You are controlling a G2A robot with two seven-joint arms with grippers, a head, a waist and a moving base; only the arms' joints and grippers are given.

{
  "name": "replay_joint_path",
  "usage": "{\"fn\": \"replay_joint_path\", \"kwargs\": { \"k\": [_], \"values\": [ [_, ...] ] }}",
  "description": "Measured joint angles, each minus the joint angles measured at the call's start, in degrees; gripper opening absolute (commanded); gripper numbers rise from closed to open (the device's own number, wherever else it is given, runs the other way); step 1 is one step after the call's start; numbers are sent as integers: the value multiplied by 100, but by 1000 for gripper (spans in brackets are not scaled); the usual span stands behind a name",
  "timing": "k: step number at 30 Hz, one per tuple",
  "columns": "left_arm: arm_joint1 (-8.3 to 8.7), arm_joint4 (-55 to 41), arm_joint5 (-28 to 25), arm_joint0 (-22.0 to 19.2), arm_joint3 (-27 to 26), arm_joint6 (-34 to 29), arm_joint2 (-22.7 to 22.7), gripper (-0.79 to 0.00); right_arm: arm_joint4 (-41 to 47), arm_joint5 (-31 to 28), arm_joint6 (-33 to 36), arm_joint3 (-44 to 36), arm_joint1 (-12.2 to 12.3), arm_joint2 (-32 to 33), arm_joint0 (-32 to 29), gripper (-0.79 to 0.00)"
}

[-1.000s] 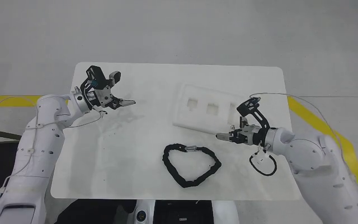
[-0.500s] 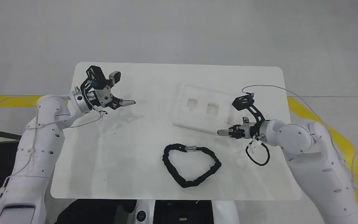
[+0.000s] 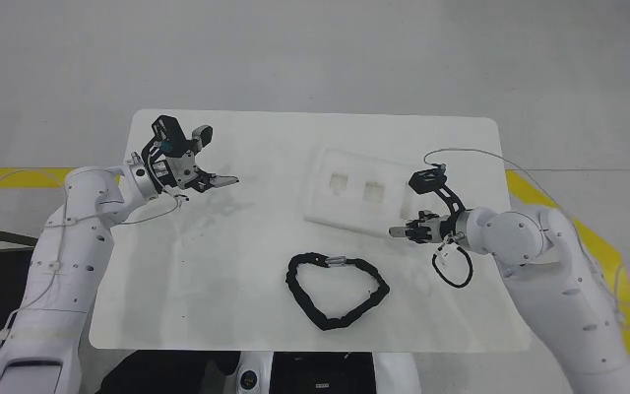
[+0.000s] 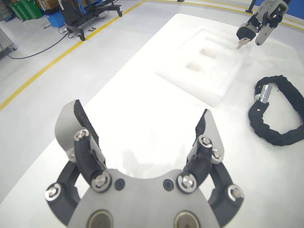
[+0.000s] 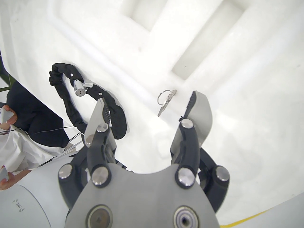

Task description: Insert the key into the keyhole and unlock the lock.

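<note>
The left gripper was wide open over the table's [image 3: 246, 295] far left, the right gripper [image 5: 147, 97] partly open and closing just beside the key [image 5: 163, 103], which lay on the tray's [image 5: 99, 36] near right edge. The lock [image 3: 336, 262] lay near, in the middle.

robotics lab or workshop hall, yellow floor tape [image 3: 25, 177], wheeled equipment stands [image 4: 99, 7], green storage bins [image 4: 26, 10]

Black fabric-sleeved chain lock [image 4: 261, 125] with silver cylinder [image 4: 263, 93]; silver key [image 5: 163, 106]; white foam tray [image 3: 340, 209]; white counter [image 3: 226, 286]; yellow floor stripe [image 4: 54, 61].
</note>
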Motion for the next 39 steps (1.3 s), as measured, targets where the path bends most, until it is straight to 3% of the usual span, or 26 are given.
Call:
{"fn": "replay_joint_path", "kwargs": {
  "k": [3,13,20,24,27,31,39],
  "values": [
    [0,0,0,0,0,0,0,0,-74,114,6,40,1,-26,42,-391],
    [0,0,0,0,0,0,0,0,-247,343,69,45,6,-117,105,-428],
    [0,0,0,0,0,0,0,0,-374,451,117,74,0,-222,183,-511],
    [0,0,0,0,0,0,0,0,-450,506,136,83,-2,-267,221,-613],
    [0,0,0,0,0,0,0,0,-541,561,139,73,-2,-294,248,-637],
    [0,0,0,0,0,0,0,0,-738,678,197,27,-4,-366,293,-785],
    [0,0,0,0,0,0,0,0,-885,809,270,18,-22,-468,420,-785]
  ]
}}
